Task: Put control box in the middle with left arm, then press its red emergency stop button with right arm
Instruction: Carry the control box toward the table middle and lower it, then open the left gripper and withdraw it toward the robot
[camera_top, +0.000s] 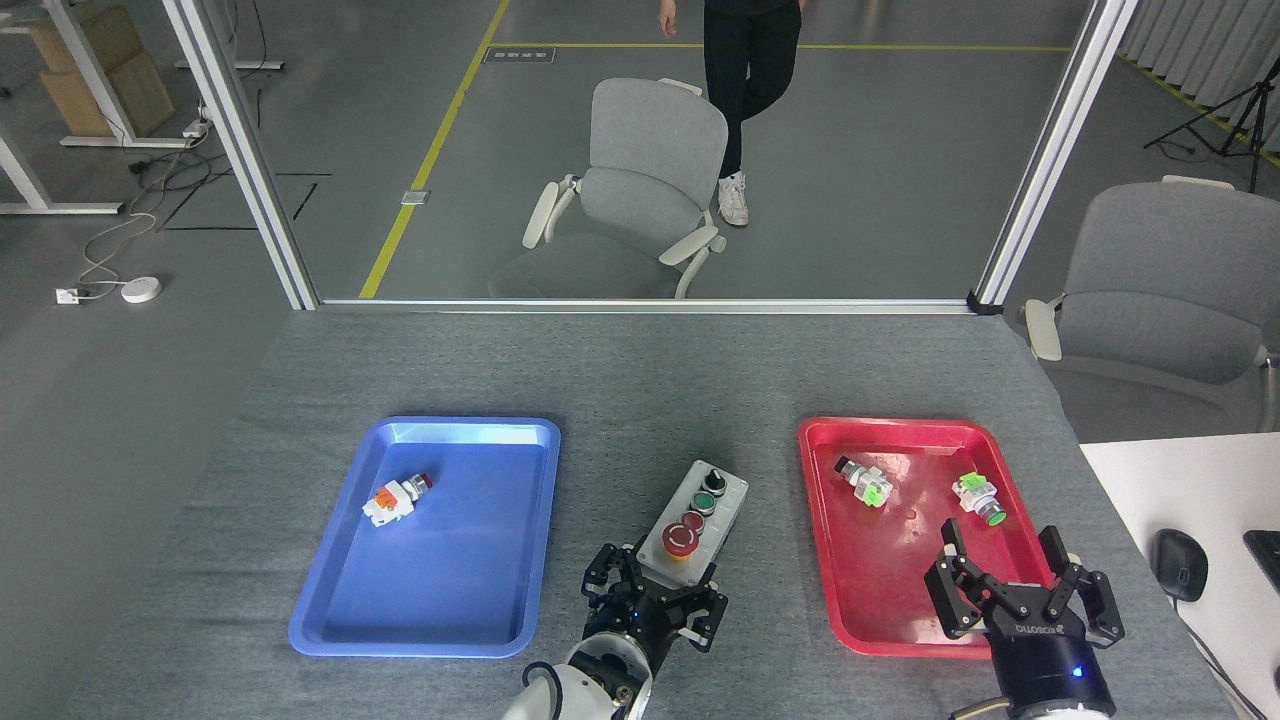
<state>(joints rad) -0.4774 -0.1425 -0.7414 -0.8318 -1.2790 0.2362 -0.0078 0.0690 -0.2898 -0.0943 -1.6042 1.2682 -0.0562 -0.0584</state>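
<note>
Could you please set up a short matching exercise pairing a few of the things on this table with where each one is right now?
Things:
1. control box
2. orange and white switch part
3. right gripper
4. computer mouse

Places:
A. in the blue tray
B. on the white desk at the far right
C. on the bare grey tabletop between the two trays
D. over the near end of the red tray

Pairs: 1-C, 2-A, 3-D, 4-B
</note>
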